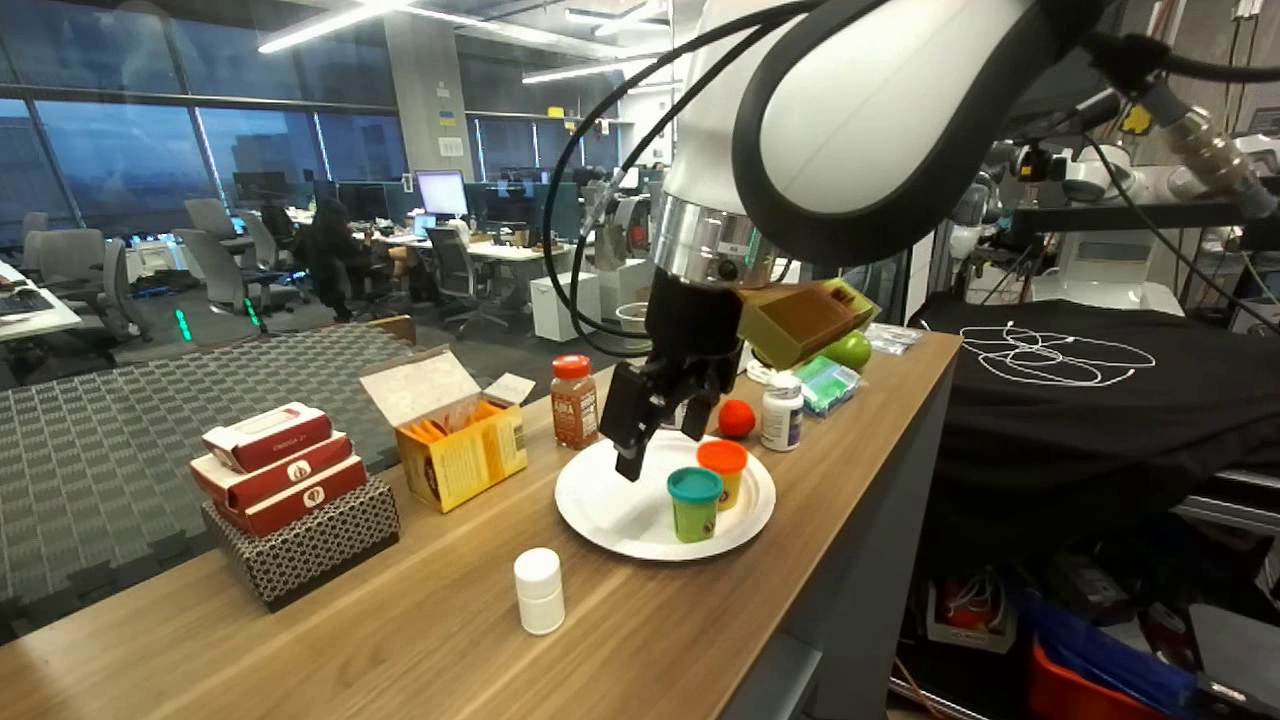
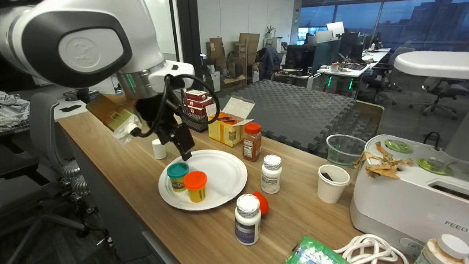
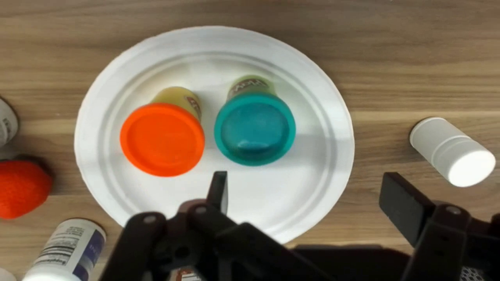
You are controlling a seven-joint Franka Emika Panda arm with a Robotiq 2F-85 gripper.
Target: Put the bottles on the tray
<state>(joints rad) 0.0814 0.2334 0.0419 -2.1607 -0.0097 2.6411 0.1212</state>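
The small white bottle [image 1: 540, 592] stands upright on the table [image 1: 400, 660], beside the tray [image 3: 273, 195]; we judge it light, stiff and slightly slippery, best pinched around its body below the cap. On the tray we count one orange-lidded tub [image 3: 162, 139] and one green-lidded tub [image 3: 254, 128]; off it, one purple-labelled bottle [image 2: 248, 220], one pale-labelled bottle [image 2: 271, 175] and one reddish-brown jar [image 2: 251, 143]. A white-capped container [image 2: 453, 246] is cut off, perhaps another bottle. Above, our gripper [image 3: 306, 197] hangs with jaws spread wide, gripping nothing. Farther out sit one yellow box [image 1: 465, 455] and three cartons [image 1: 288, 474].
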